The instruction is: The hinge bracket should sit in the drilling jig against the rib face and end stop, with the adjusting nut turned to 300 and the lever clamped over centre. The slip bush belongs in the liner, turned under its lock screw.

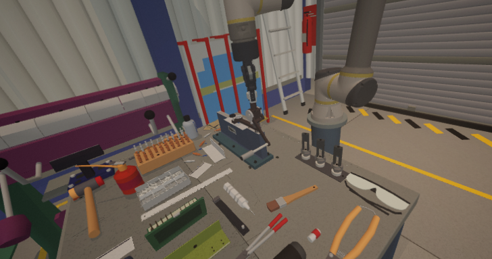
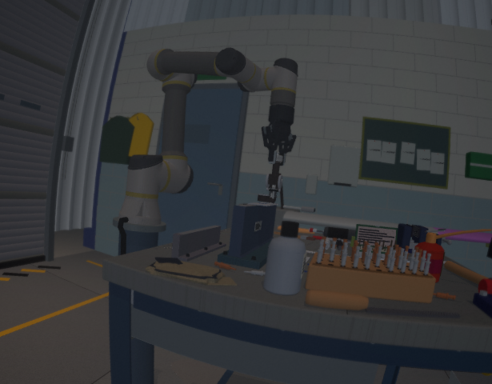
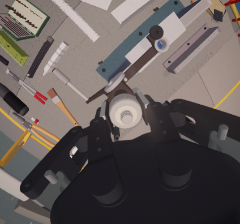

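Observation:
Toward the far side of the bench, the blue drilling jig stands on its teal base, with a brown clamp arm across its top. The white knurled adjusting nut at the arm's near end is gripped by my gripper, which reaches straight down onto it. The lever with its silver handle slopes down the jig's front. A white bush sits in the jig top beside a black knob. A grey bracket bar lies on the bench beside the jig.
An orange drill-bit block and a white bottle stand left of the jig. A rack of three holders sits to its right near the arm's base. A brush, a steel rule, pliers and safety glasses lie nearer the front edge.

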Controlling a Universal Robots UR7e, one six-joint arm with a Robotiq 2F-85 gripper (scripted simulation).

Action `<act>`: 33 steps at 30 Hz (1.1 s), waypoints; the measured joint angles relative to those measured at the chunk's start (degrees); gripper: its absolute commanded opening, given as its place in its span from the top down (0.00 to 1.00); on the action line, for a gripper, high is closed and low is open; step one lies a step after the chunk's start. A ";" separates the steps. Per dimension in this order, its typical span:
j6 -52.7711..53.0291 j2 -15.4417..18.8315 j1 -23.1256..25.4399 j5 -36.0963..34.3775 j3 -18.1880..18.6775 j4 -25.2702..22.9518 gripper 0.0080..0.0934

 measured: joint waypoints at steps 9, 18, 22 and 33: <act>1.13 0.00 0.01 -0.01 0.00 -0.01 1.00; 5.12 0.00 0.01 -0.01 0.01 -0.02 1.00; 8.03 0.00 0.01 -0.01 0.02 -0.02 1.00; 19.95 0.01 0.01 -0.01 0.04 -0.05 1.00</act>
